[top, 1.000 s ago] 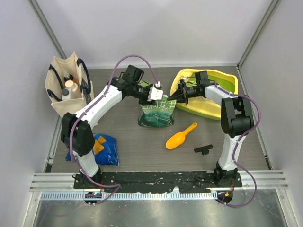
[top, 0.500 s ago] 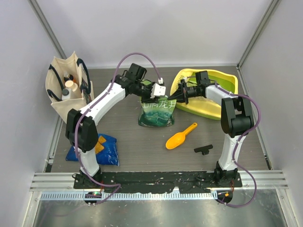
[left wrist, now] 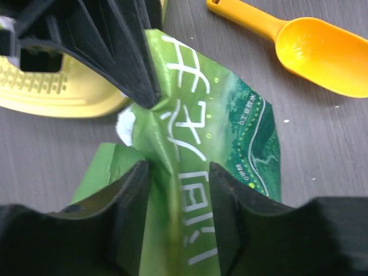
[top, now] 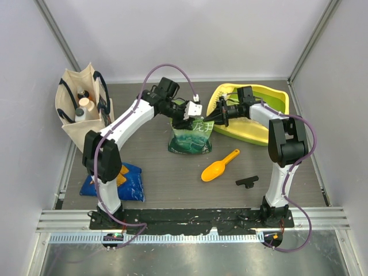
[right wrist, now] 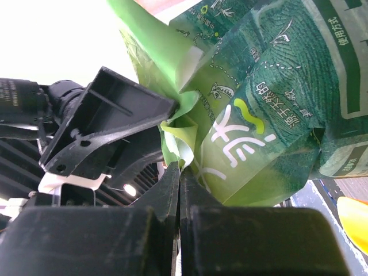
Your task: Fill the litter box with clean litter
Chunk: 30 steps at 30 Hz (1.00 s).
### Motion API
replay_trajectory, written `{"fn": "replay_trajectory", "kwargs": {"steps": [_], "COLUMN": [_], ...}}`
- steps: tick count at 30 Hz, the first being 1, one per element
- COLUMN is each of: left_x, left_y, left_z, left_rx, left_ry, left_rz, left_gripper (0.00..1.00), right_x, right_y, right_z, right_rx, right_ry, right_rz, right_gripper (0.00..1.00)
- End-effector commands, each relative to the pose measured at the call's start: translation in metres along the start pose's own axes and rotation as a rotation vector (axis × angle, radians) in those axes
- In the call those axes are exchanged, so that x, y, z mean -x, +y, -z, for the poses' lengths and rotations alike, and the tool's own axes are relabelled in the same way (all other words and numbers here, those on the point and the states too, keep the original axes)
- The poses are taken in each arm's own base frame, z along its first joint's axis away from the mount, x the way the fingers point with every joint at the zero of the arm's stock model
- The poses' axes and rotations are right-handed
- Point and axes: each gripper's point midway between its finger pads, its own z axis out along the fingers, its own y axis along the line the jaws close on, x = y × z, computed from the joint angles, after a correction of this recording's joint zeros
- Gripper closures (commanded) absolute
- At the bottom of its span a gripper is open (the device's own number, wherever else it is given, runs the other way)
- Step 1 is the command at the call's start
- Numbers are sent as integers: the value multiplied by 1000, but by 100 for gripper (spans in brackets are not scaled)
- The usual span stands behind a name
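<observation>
The litter box (top: 257, 137) lies at the back right, yellow rim and lime-green basin; its slotted yellow end shows in the left wrist view (left wrist: 52, 92). No clean litter is visible. A green printed pouch (top: 190, 141) stands beside the box's left end. My right gripper (top: 216, 117) is shut on a thin fold at the pouch's top corner (right wrist: 190, 123), jaws pressed together (right wrist: 181, 172). My left gripper (top: 193, 118) is open, and its fingers straddle the pouch's top (left wrist: 178, 190) without closing on it. The pouch (left wrist: 230, 115) fills the gap between them.
An orange scoop (top: 219, 165) lies in front of the pouch, with a small black part (top: 247, 181) to its right. A blue Doritos bag (top: 123, 181) lies at the front left. A canvas tote (top: 83, 109) with bottles stands at the back left.
My left gripper is still at the pouch's top, beside the right gripper. The right arm and the pouch have stayed put.
</observation>
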Motion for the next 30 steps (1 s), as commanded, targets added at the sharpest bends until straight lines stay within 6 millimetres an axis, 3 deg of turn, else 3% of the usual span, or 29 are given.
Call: {"fn": "replay_trajectory", "kwargs": {"steps": [1,6,10,11,12,14,15,17,18,22,30], "left_x": [-6,-18,-29,-23,-34,-22,-30,-16,-21,-13,3], "left_y": [-8,4,7,13,0,2,-11,-13,-22,-28,2], "left_z": [-4,1,1,5,-1,2,-4,-3,-5,-6,0], "left_rx": [37,76,59,58,-9,-40,-106,-140,-188,-228,-55], "left_ry": [-11,65,115,113,136,107,111,54,55,16,-105], "left_rz": [-21,-135,-125,-130,-70,-23,54,129,191,302,533], "left_gripper": [48,44,46,49,50,54,55,60,62,68,86], "right_x": [-11,-12,-14,-14,-13,-14,-14,-14,-14,-13,-14], "right_y": [24,23,25,25,25,26,26,27,26,25,30], "right_z": [7,7,7,7,7,7,7,7,7,7,9], "right_rx": [40,41,42,42,42,44,44,45,45,43,49], "right_ry": [31,32,34,33,33,34,33,33,33,29,21], "right_rz": [59,61,67,72,69,75,75,78,78,78,110], "right_gripper": [99,99,98,99,99,99,99,99,98,98,99]}}
